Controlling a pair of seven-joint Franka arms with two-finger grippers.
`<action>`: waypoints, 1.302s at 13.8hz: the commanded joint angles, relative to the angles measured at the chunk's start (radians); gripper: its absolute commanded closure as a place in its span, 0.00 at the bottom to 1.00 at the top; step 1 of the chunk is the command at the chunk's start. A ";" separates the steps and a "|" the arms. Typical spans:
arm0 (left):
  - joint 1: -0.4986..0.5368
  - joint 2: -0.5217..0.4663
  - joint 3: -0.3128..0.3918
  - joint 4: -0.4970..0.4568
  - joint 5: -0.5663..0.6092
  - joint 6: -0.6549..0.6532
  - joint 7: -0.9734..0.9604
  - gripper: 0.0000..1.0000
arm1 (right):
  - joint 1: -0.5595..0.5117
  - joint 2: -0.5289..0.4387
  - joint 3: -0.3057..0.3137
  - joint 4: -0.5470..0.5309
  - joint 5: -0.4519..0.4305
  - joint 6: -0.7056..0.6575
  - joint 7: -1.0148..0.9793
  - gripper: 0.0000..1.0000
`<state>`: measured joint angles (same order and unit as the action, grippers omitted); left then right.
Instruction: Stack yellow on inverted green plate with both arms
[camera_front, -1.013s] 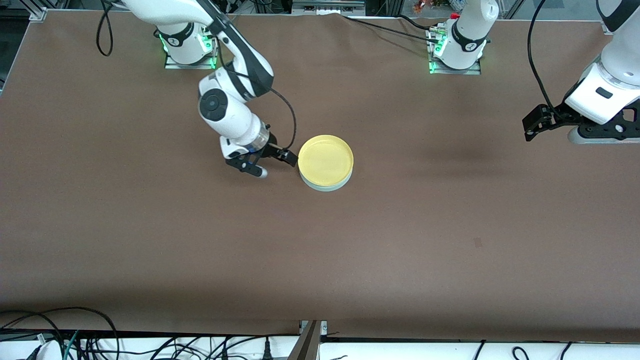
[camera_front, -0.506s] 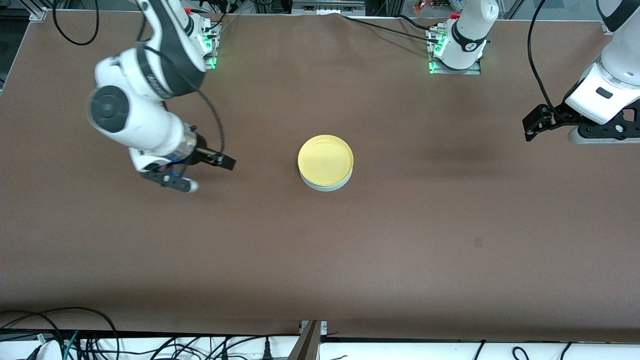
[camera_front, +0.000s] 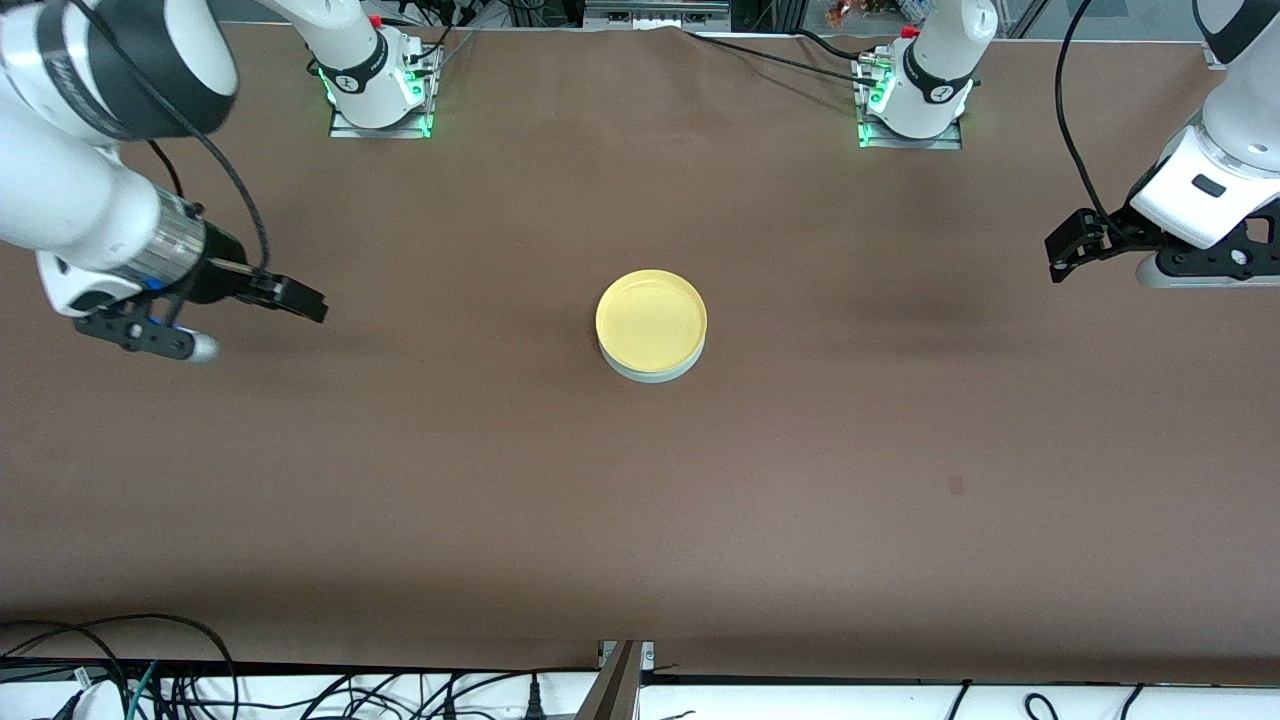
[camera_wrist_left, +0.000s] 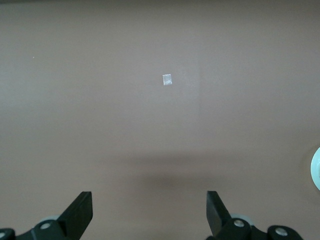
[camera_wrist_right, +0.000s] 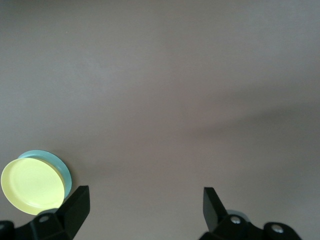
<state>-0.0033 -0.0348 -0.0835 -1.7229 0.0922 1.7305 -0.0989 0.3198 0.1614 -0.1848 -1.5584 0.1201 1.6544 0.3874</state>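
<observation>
The yellow plate (camera_front: 651, 320) lies upright on top of the pale green plate (camera_front: 652, 376) in the middle of the table; only the green plate's rim shows beneath it. My right gripper (camera_front: 255, 326) is open and empty, up over bare table toward the right arm's end, well clear of the stack. Its wrist view shows the yellow plate (camera_wrist_right: 32, 185) on the green plate (camera_wrist_right: 64, 169) off to one side of the open gripper (camera_wrist_right: 145, 207). My left gripper (camera_front: 1100, 265) is open and empty, waiting over the left arm's end of the table; its wrist view (camera_wrist_left: 150, 210) shows table with the pale green plate's edge at the right border.
The brown table (camera_front: 640, 520) holds nothing else but a small square mark (camera_front: 955, 486), also in the left wrist view (camera_wrist_left: 167, 79). Cables hang along the edge nearest the front camera (camera_front: 300, 690). The arm bases (camera_front: 375, 75) stand along the top edge.
My right gripper has pulled away from beside the stacked plates toward the right arm's end of the table and risen. The plates and the left arm have not moved.
</observation>
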 joint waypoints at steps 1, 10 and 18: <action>0.003 -0.007 -0.002 0.006 -0.035 -0.002 -0.002 0.00 | 0.010 -0.043 -0.013 -0.008 -0.040 -0.042 -0.041 0.00; 0.002 -0.007 -0.002 0.006 -0.035 -0.002 -0.002 0.00 | -0.237 -0.173 0.179 -0.083 -0.100 -0.130 -0.251 0.00; 0.003 -0.007 -0.002 0.006 -0.035 -0.002 -0.002 0.00 | -0.262 -0.187 0.202 -0.075 -0.114 -0.183 -0.309 0.00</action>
<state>-0.0040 -0.0348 -0.0839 -1.7227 0.0922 1.7305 -0.0989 0.0752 -0.0047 -0.0013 -1.6208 0.0227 1.4821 0.0990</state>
